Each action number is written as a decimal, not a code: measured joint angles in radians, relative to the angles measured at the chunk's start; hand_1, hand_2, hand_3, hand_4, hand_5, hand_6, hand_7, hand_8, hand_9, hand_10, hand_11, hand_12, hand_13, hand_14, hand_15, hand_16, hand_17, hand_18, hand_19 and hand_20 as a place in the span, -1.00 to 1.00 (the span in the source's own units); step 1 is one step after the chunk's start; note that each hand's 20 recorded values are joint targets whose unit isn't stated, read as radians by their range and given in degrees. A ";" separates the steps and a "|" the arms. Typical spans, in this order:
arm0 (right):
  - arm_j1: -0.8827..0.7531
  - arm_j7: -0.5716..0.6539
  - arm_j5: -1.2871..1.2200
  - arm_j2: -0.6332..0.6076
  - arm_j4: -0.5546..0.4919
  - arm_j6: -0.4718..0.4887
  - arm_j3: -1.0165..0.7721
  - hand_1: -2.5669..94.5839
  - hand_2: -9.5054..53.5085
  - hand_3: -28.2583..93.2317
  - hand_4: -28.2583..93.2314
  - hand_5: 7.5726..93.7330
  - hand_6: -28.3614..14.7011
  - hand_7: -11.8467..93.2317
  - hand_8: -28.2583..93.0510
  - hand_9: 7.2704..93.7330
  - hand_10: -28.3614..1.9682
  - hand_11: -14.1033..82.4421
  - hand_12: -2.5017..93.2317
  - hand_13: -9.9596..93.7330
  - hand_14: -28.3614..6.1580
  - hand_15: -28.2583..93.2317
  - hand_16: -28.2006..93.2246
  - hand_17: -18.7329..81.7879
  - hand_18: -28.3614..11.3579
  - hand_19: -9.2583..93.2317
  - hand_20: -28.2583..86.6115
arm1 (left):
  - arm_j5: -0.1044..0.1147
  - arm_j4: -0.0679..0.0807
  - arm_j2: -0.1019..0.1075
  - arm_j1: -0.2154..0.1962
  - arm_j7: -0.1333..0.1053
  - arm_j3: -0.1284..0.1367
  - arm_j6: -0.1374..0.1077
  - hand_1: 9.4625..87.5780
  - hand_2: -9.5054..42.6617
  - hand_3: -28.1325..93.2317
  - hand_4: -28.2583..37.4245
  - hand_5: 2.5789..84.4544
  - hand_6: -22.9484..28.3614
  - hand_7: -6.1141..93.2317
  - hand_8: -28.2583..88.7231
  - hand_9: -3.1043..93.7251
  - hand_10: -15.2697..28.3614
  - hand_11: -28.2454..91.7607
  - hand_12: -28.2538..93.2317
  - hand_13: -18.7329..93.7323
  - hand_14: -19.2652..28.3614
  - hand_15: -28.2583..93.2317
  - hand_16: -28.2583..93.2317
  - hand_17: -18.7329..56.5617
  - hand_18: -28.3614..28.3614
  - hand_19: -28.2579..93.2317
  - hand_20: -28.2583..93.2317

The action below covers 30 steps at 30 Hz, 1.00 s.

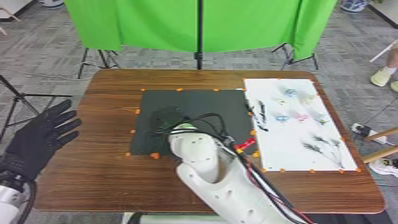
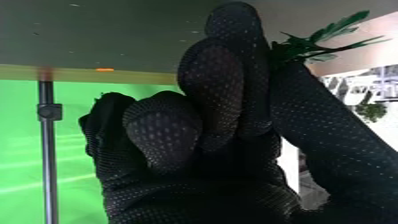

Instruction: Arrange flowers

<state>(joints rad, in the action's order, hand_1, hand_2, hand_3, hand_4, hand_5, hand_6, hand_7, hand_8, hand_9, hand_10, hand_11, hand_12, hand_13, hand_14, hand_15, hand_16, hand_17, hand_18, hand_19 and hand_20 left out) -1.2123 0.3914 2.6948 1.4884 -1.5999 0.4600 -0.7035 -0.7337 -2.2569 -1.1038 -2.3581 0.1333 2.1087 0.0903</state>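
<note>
Head view. Item: my left hand (image 1: 43,134), at the left edge of the table (image 1: 93,177), fingers straight and spread. Item: my right hand (image 1: 166,116), above the black mat (image 1: 213,100). Item: white sheet (image 1: 274,142), right of the mat, bearing small pale flowers (image 1: 282,118) and dark feathery stems (image 1: 313,147).

Right wrist view. Item: one green leafy sprig (image 2: 337,29), pinched by my right hand (image 2: 213,135) between thumb and fingers, leaves jutting out past the fingertips. Backdrop: green cloth (image 2: 18,145).
</note>
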 measured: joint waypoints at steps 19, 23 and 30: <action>-0.040 0.050 0.038 0.037 0.032 -0.003 0.013 -0.26 -0.83 0.95 -0.82 0.70 0.18 0.42 -0.58 1.00 0.36 0.14 -0.39 0.94 0.43 0.47 -0.02 0.41 -0.61 1.00 0.47 | 0.003 0.026 0.029 0.042 0.033 -0.026 0.009 -0.60 -0.78 0.59 -1.00 -0.46 -0.04 -0.47 -0.72 -0.54 0.13 -0.18 -0.27 -0.44 0.30 -0.01 -0.53 -0.82 0.64 0.12 -0.41; -0.053 0.075 0.013 0.057 0.048 -0.005 0.011 -0.28 -0.83 0.93 -0.87 0.69 0.23 0.42 -0.61 1.00 0.37 0.14 -0.38 0.94 0.43 0.47 -0.02 0.41 -0.60 1.00 0.47 | 0.004 0.033 0.046 0.060 0.046 -0.032 0.015 -0.60 -0.78 0.59 -1.00 -0.46 -0.04 -0.47 -0.72 -0.54 0.13 -0.18 -0.27 -0.44 0.30 0.00 -0.54 -0.82 0.64 0.12 -0.41; -0.077 0.074 -0.018 0.070 0.051 -0.028 -0.003 -0.41 -0.71 0.85 -0.91 0.69 0.29 0.44 -0.91 1.00 0.34 0.09 -0.38 0.92 0.40 0.45 -0.01 0.41 -0.61 1.00 0.47 | 0.004 0.036 0.051 0.071 0.049 -0.037 0.020 -0.60 -0.78 0.59 -1.00 -0.46 -0.04 -0.47 -0.72 -0.54 0.13 -0.19 -0.28 -0.44 0.30 0.00 -0.54 -0.82 0.64 0.12 -0.41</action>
<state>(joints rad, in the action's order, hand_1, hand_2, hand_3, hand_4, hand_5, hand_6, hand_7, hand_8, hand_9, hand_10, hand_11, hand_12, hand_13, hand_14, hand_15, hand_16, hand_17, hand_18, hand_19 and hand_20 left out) -1.2898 0.4658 2.6764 1.5588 -1.5489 0.4317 -0.7061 -0.7294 -2.2212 -1.0532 -2.2876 0.1823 2.0714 0.1101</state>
